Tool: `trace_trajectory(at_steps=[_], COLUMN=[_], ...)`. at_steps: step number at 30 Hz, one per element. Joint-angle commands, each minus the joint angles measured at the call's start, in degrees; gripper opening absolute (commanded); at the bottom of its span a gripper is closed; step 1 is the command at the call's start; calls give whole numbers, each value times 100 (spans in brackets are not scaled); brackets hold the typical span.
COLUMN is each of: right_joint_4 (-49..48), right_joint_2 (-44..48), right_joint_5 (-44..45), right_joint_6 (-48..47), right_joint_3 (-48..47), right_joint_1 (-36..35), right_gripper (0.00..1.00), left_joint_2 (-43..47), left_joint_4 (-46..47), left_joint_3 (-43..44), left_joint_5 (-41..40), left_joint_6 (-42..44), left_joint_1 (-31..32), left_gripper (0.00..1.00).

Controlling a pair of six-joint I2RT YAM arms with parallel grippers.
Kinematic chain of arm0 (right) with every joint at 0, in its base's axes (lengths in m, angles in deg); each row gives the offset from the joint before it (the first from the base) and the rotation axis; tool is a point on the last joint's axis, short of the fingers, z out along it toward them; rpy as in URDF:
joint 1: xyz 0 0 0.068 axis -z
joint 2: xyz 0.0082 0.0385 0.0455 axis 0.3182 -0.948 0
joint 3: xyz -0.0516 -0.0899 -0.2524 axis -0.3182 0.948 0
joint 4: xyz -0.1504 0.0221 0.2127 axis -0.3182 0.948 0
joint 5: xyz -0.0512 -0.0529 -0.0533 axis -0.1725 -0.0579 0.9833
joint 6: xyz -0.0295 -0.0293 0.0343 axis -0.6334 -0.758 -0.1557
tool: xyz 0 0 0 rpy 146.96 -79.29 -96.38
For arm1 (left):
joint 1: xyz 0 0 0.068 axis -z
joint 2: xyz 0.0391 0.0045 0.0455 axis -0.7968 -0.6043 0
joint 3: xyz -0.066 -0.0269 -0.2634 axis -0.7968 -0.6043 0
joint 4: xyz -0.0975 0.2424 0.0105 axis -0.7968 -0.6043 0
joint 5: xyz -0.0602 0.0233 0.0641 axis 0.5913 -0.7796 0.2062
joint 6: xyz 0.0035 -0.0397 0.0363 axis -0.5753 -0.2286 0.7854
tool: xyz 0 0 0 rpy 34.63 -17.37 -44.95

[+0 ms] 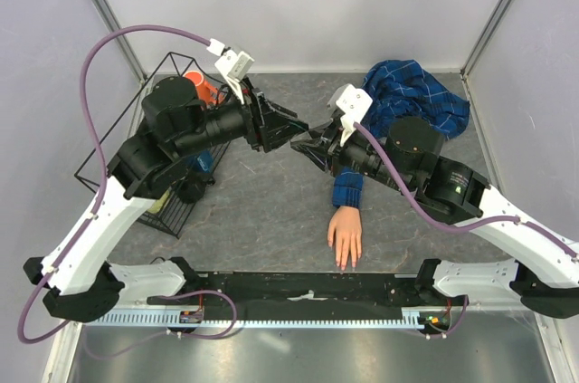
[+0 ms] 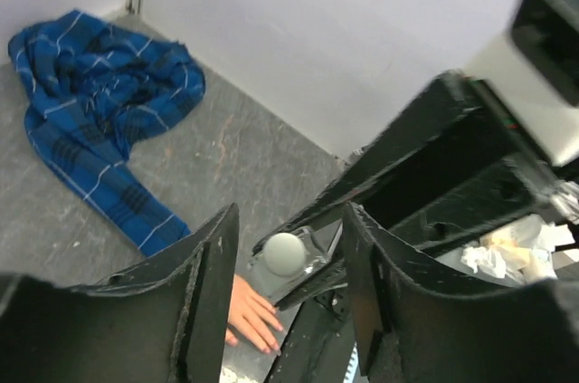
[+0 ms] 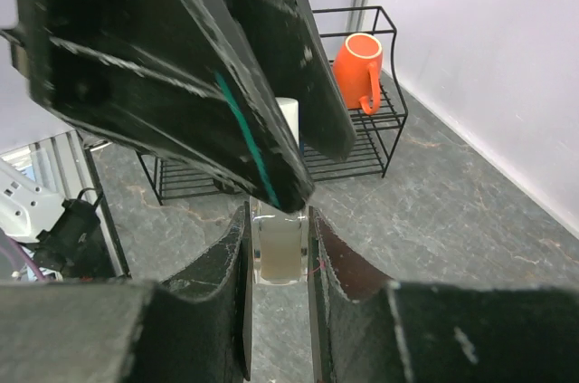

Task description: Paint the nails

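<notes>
1. Right gripper (image 3: 279, 220) is clamped on the clear bottle (image 3: 279, 258); I'm steadying it mid-air.
2. Left gripper (image 2: 289, 218) has its jaws apart around the white cap (image 2: 285, 253), I'd say to unscrew it.
3. Nails (image 1: 344, 263): on the mannequin hand (image 1: 345, 234), flat on the table (image 1: 262, 211), well apart from the bottle.

A black wire rack (image 3: 348, 152) stood on the grey marbled counter (image 1: 262, 202) by the back-left wall, with an orange mug (image 3: 357, 62) on its upper shelf. A small clear bottle (image 3: 279, 252), white-capped, was up off the counter.
</notes>
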Motion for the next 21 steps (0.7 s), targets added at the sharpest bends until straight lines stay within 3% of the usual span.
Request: trace_trajectory(at_steps=[1, 4, 10, 12, 15, 16, 18, 19, 21], right_joint_4=[-177, -177, -186, -186, -238, -273, -396, -440, -598], right_joint_2=[38, 46, 99, 134, 230, 274, 415, 459, 556], right_joint_5=[266, 266, 328, 337, 127, 30, -496, -733, -1670], right_joint_6=[-119, -110, -119, -101, -48, 39, 118, 171, 390], right_joint_3=[-287, -278, -217, -173, -85, -41, 82, 117, 205], right_joint_1=[11, 19, 11, 19, 28, 20, 19, 19, 11], right_gripper=[0, 0, 0, 0, 0, 0, 0, 0, 0], left_joint_2=[-62, -150, -142, -115, -19, 25, 209, 288, 481], left_joint_4=[-18, 17, 139, 262, 780, 999, 2087, 2639, 4457], left_joint_3=[253, 270, 209, 121, -177, -300, -835, -1255, -1705], left_joint_5=[-92, 92, 320, 496, 1163, 1739, 2514, 3415, 4281], left_joint_6=[-314, -331, -358, -306, -25, 54, 134, 82, -311], left_joint_1=[-8, -8, -8, -8, -8, -8, -8, -8, -8], left_gripper=[48, 35, 28, 17, 2, 2, 2, 2, 2])
